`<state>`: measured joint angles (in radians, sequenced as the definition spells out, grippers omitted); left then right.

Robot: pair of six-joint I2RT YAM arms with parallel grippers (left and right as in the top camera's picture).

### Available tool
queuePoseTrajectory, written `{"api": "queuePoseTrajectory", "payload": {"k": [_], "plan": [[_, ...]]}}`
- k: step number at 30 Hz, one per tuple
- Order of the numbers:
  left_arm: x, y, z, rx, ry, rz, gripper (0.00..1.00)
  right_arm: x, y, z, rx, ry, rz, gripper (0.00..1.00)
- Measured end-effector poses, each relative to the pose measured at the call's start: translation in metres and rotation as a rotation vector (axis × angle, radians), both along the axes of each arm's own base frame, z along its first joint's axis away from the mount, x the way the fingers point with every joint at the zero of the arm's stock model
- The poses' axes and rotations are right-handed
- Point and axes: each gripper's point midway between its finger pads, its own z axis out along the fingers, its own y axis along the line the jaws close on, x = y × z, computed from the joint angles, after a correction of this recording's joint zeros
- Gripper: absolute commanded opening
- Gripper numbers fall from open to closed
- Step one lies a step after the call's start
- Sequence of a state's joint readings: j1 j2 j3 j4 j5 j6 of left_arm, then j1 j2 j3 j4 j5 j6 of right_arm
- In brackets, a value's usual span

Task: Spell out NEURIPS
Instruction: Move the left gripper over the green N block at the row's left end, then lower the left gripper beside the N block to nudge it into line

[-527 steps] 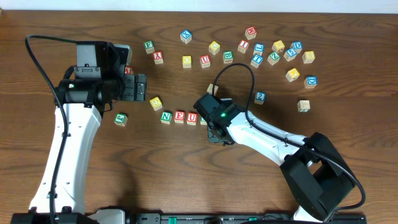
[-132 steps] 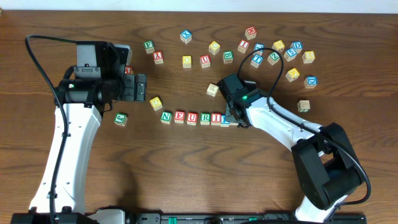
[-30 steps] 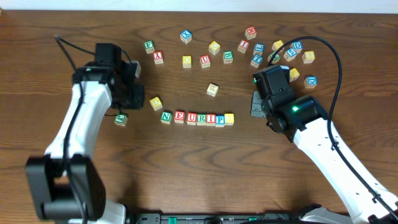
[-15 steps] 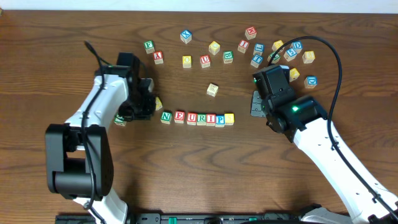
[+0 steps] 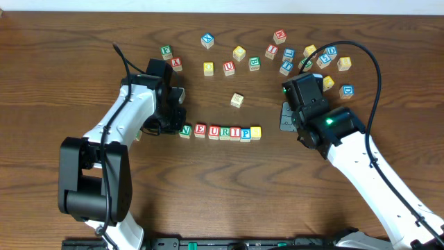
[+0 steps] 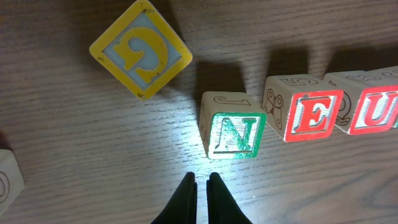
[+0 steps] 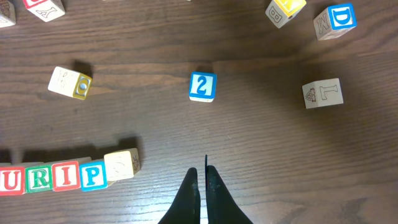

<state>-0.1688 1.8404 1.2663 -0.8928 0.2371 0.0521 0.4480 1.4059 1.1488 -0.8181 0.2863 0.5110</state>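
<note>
Seven NEURIPS cubes sit in line, green N just ahead of the closed left claw.

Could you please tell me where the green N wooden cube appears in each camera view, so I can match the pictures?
Overhead: the green N wooden cube sits left of centre, at the left end of the letter row.
Left wrist: it is just right of centre, starting the row.
Right wrist: not in view; the row is cut off at U.
Shared landmark: the row's red U wooden cube, at the left wrist's right edge and the right wrist's lower-left edge.
</note>
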Motion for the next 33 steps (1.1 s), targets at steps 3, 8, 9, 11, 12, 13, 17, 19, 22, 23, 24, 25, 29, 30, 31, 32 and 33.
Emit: {"api": "queuePoseTrajectory", "payload": {"k": [3,8,9,11,12,13,17,19,22,23,24,25,29,30,31,32,33], "plan": [[0.000,0.002,0.000,0.011,-0.002,0.000,0.08,0.000,0.000,0.000,0.000,0.000,0.000,0.01],[0.002,0.007,-0.001,0.043,-0.010,0.001,0.08,0.000,0.000,0.000,0.000,0.000,0.000,0.01],[0.003,0.008,-0.001,0.048,-0.014,0.001,0.08,0.000,0.000,0.000,0.000,0.000,0.000,0.01],[0.005,0.010,-0.002,0.058,-0.023,0.002,0.08,0.000,0.000,0.000,0.000,0.000,0.000,0.01],[0.006,0.010,-0.002,0.061,-0.026,0.002,0.08,0.000,0.000,0.000,0.000,0.000,0.000,0.01],[0.007,0.010,-0.002,0.063,-0.030,0.002,0.08,0.000,0.000,0.000,0.000,0.001,0.000,0.01],[0.015,0.011,-0.003,0.067,-0.068,0.004,0.08,0.000,0.000,0.000,0.000,0.001,0.000,0.01],[0.019,0.011,-0.006,0.066,-0.087,0.004,0.08,0.000,0.000,0.000,-0.001,0.001,0.000,0.01],[0.016,0.012,-0.014,0.069,-0.091,0.005,0.08,-0.001,0.000,0.000,-0.002,0.003,0.000,0.01],[0.013,0.012,-0.017,0.071,-0.082,0.005,0.08,-0.001,0.000,0.000,-0.002,0.003,0.000,0.01],[0.011,0.013,-0.018,0.072,-0.076,0.005,0.08,-0.001,0.000,0.000,-0.002,0.004,0.000,0.01],[0.010,0.013,-0.019,0.072,-0.073,0.004,0.08,-0.001,0.000,0.000,-0.002,0.004,0.000,0.01],[0.010,0.013,-0.020,0.072,-0.075,0.005,0.08,-0.001,0.000,0.000,-0.002,0.003,0.000,0.01],[0.010,0.013,-0.020,0.072,-0.075,0.005,0.08,-0.001,0.000,0.000,-0.002,0.004,0.000,0.01],[0.010,0.013,-0.020,0.072,-0.075,0.005,0.08,-0.001,0.000,0.000,-0.002,0.004,0.000,0.01],[0.010,0.013,-0.020,0.072,-0.075,0.005,0.08,-0.001,0.000,0.000,-0.002,0.004,0.000,0.01],[0.010,0.013,-0.020,0.072,-0.074,0.005,0.08,-0.001,0.000,0.000,-0.002,0.004,0.000,0.01]]}}
